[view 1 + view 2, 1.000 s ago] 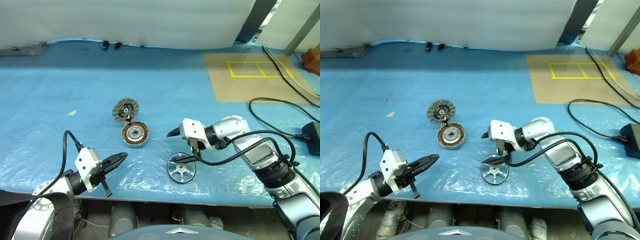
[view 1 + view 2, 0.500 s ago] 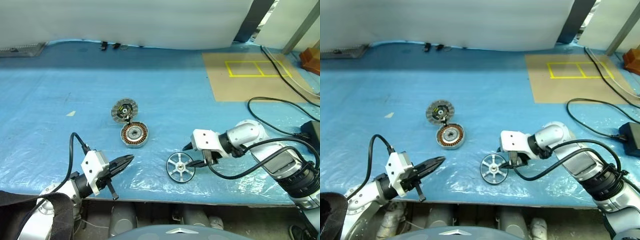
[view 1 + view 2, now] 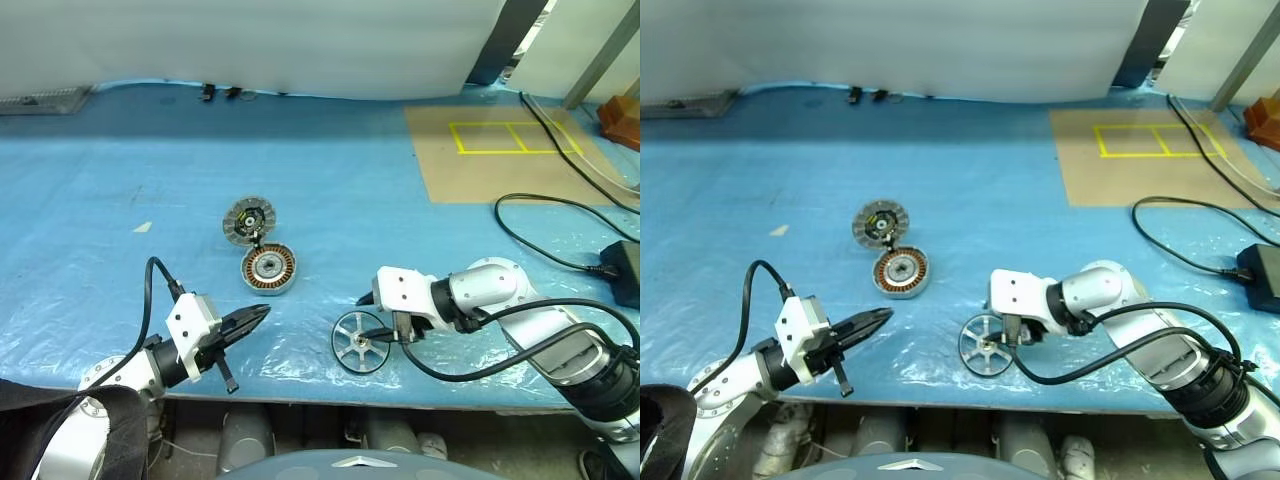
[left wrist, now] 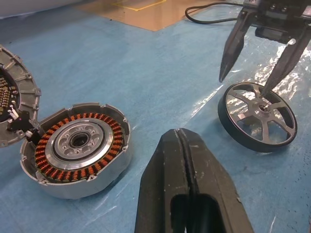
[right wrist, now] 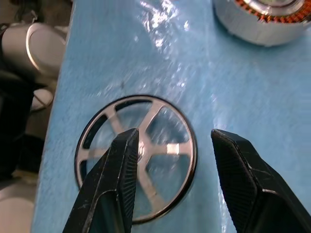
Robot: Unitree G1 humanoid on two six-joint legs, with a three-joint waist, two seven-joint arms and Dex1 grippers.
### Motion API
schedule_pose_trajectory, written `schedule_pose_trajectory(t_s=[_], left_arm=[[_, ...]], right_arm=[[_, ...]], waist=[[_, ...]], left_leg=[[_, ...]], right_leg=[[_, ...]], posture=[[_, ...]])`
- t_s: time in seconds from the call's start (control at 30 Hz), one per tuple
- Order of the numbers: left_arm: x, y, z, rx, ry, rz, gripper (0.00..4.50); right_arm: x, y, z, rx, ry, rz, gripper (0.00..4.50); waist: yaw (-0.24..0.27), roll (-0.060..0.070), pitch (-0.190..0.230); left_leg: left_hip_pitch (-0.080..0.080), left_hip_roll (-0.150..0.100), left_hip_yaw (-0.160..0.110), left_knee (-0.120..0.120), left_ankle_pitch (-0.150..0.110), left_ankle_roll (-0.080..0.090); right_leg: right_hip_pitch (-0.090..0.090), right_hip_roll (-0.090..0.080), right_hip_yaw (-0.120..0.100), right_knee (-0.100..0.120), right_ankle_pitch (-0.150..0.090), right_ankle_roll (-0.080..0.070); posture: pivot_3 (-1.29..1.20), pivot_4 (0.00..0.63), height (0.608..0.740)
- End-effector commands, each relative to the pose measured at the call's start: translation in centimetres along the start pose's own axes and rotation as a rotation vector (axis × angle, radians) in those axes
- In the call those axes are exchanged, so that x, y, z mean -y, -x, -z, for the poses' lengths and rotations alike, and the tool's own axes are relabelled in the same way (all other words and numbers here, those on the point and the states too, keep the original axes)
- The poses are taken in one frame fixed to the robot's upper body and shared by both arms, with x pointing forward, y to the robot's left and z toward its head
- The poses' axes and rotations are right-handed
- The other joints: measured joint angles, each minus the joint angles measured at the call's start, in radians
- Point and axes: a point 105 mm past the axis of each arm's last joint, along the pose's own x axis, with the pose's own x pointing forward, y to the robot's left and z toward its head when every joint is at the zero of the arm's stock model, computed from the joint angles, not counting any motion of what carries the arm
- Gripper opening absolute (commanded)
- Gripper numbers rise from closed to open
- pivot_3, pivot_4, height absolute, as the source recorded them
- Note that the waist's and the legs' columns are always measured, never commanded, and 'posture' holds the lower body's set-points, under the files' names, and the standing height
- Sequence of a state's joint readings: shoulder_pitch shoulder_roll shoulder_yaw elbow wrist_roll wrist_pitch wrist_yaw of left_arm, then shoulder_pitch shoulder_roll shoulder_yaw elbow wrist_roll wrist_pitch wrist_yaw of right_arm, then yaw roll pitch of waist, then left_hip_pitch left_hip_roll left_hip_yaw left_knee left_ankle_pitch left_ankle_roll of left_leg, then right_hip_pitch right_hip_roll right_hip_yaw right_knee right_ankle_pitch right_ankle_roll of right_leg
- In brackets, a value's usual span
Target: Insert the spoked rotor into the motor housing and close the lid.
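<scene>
The spoked rotor (image 3: 360, 342) lies flat on the blue sheet near the front edge. My right gripper (image 3: 367, 318) hangs over it, open: one fingertip (image 5: 125, 145) is over the hub, the other stands just outside the rim. To the rotor's left and farther back sits the motor housing (image 3: 268, 270), its copper windings facing up and a round silver hub in its centre. The lid (image 3: 248, 220) lies tilted behind the housing, touching it. My left gripper (image 3: 260, 313) is shut on nothing and points at the bare sheet between the housing (image 4: 77, 145) and the rotor (image 4: 256, 117).
A brown board with yellow tape (image 3: 500, 150) lies at the back right. Black cables (image 3: 560, 240) and a black box (image 3: 625, 270) are on the right. The table's front edge runs just below the rotor. Open blue sheet (image 3: 120, 180) stretches to the left and back.
My right gripper's jaws have narrowed from wide open, and it has sunk closer over the rotor. The rotor, housing and lid stay where they were; the left gripper has moved a little to the right.
</scene>
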State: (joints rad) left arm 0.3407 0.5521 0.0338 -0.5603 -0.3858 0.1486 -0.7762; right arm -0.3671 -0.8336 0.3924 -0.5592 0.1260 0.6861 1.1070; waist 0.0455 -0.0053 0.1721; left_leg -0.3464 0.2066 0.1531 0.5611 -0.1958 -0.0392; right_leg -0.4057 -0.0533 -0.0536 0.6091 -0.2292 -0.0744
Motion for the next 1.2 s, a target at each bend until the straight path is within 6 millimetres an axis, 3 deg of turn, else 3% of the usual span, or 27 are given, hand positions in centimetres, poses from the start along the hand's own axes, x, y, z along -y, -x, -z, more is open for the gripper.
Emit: schedule_pose_trajectory(t_s=[0.03,0.23,0.43,0.7,1.0,1.2], left_arm=[[-0.3,0.1,-0.6,0.014,-0.019,-0.001,0.0],[-0.3,0.3,-0.3,0.005,-0.019,-0.008,0.0],[-0.2,0.3,-0.2,0.003,-0.019,-0.011,0.0],[-0.5,0.2,-0.1,0.003,-0.024,-0.015,0.0],[-0.3,0.3,0.1,-0.001,-0.023,-0.019,0.0],[-0.2,0.4,0.3,-0.003,-0.02,-0.02,0.0]], right_arm=[[0.2,0.9,-0.7,0.022,0.001,-0.004,2.44],[-1.3,1.2,-0.8,0.011,-0.044,-0.104,2.44],[-2.2,1.4,-0.4,-0.018,-0.059,-0.144,2.44],[-3.2,0.9,1.8,-0.105,-0.111,-0.176,2.44],[-2.7,0.4,2.0,-0.11,-0.134,-0.151,2.44],[-1.1,0.6,0.8,-0.094,-0.136,-0.098,2.44]], waist=[[0.001,0.0,0.0],[0.002,0.0,0.0],[0.001,0.0,0.0],[0.002,0.001,0.0],[0.001,0.001,0.0],[0.0,0.001,-0.001]], left_leg=[[0.0,0.0,0.0,0.0,0.0,0.0],[0.0,0.0,-0.001,0.0,0.0,0.0],[0.0,0.0,-0.001,0.0,0.0,0.0],[0.0,0.0,-0.001,0.0,0.0,0.0],[0.0,0.0,-0.001,0.001,0.0,0.0],[0.0,0.0,-0.001,0.001,0.0,0.0]], right_leg=[[0.0,0.0,0.0,0.0,0.0,0.0],[0.001,0.0,0.0,0.0,0.003,-0.005],[0.003,0.0,0.0,0.0,0.0,0.0],[0.003,0.0,0.0,0.0,0.0,0.0],[0.004,0.0,0.0,0.0,0.0,0.001],[0.003,0.0,0.0,0.001,0.0,0.0]], posture=[[0.0,0.15,0.74],[0.0,0.15,0.74],[0.0,0.15,0.74],[0.0,0.15,0.74],[0.0,0.15,0.74],[0.0,0.15,0.74]])
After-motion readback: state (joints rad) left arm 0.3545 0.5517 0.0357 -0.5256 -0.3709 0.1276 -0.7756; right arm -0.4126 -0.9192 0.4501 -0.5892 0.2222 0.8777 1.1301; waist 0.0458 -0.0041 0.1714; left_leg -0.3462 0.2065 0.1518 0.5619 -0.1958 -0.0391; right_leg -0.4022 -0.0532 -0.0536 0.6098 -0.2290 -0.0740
